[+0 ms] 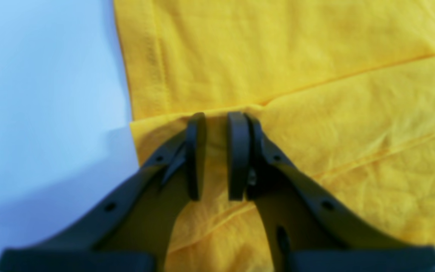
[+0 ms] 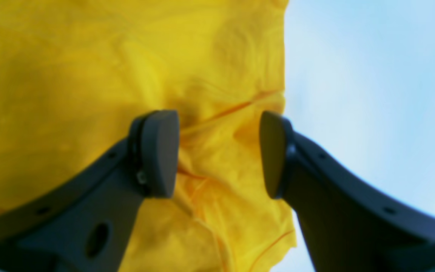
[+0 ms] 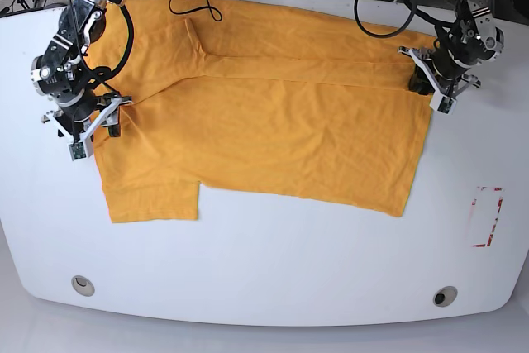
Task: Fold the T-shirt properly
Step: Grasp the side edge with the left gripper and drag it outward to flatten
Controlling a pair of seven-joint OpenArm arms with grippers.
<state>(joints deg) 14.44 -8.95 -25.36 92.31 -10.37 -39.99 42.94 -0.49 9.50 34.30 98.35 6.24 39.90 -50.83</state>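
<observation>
Base view shows the T-shirt (image 3: 273, 121) spread on the white tabletop (image 3: 264, 270), one long side already folded inward. The left gripper (image 1: 216, 156) is placed at the hem fold, jaws narrowly parted around cloth, seemingly to pinch it, while the right gripper (image 2: 219, 153) is held with jaws partly apart, empty, over the sleeve.

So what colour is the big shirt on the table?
Orange-yellow. The plain cotton T-shirt shows best in the base view.

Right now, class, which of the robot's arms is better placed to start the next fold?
Probably the left. The left gripper has its jaws nearly closed over a folded edge of the T-shirt at its hem side. The right gripper hangs open above bunched cloth, gripping nothing.
</observation>
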